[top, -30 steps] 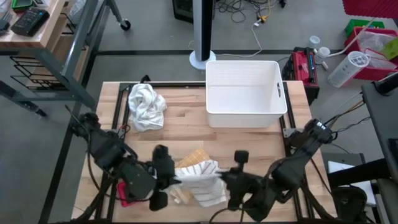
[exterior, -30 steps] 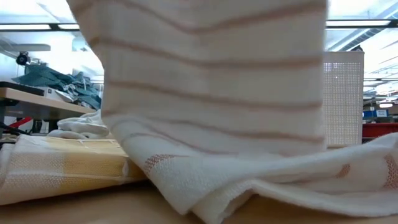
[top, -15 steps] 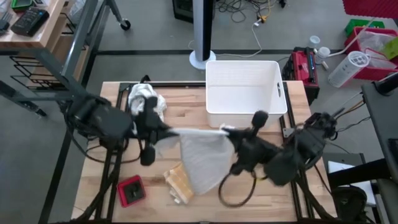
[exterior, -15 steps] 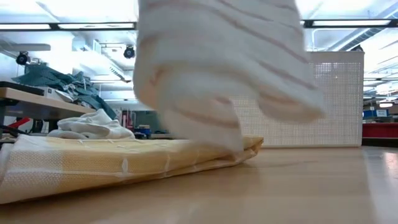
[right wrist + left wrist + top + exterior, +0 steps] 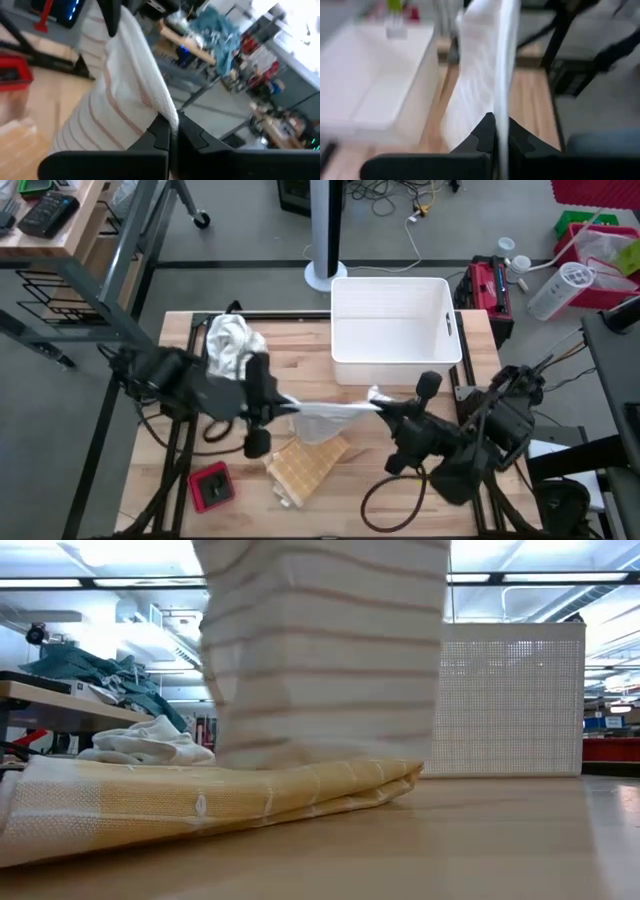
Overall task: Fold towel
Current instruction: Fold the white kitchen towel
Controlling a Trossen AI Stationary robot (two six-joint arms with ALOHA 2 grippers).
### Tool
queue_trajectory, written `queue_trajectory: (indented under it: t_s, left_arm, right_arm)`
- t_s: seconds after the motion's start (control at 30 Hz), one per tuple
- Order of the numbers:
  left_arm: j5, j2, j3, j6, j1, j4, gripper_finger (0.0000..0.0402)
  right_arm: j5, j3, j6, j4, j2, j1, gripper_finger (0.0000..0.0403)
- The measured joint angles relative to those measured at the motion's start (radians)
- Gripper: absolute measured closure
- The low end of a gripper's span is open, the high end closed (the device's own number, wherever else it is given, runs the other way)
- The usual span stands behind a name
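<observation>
High view shows my left gripper clamped on one top corner of the striped towel and my right gripper clamped on the other, the two well apart over the middle of the table. I hold them apart so the top edge draws taut between them and the cloth hangs flat instead of bunching. My left wrist view confirms it: my fingers are pinched tight with the towel's edge rising straight out between them. My right wrist view gives the same, the cloth caught between the closed fingers.

From the low view the striped towel hangs as a flat sheet, its lower edge seemingly just touching or just above the folded yellow towel lying on the wood. I judge the lift is meant to shake it open before laying it down for the fold.

Farther out, a crumpled white cloth sits at the far left, the white bin stands just beyond my grippers, and a small red object lies near the front edge.
</observation>
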Motion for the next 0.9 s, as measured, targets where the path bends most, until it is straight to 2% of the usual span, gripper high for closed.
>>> queue_trajectory:
  t_s: [0.13,0.2,0.33,0.43,0.53,0.73,0.9]
  left_arm:
    - [0.066,0.029,-0.052,-0.140,-0.019,-0.093,0.0387]
    - [0.100,0.039,-0.090,-0.195,-0.031,-0.109,0.0385]
    - [0.156,0.042,-0.166,-0.285,-0.068,-0.115,0.0391]
    - [0.150,0.037,-0.201,-0.336,-0.098,-0.115,0.0400]
    - [0.098,0.038,-0.210,-0.357,-0.124,-0.092,0.0400]
    - [0.059,0.038,-0.211,-0.317,-0.151,0.007,0.0401]
    - [-0.005,0.038,-0.174,-0.238,-0.152,-0.006,0.0401]
  right_arm:
    - [-0.047,0.001,0.322,-0.227,0.012,0.068,0.0403]
    - [-0.100,-0.016,0.426,-0.230,0.021,0.099,0.0403]
    - [-0.188,-0.047,0.512,-0.190,0.034,0.177,0.0403]
    - [-0.221,-0.067,0.599,-0.188,0.037,0.222,0.0403]
    - [-0.221,-0.104,0.675,-0.176,0.038,0.249,0.0403]
    - [-0.229,-0.179,0.744,-0.168,0.042,0.266,0.0403]
    - [-0.218,-0.213,0.731,-0.194,0.045,0.246,0.0403]
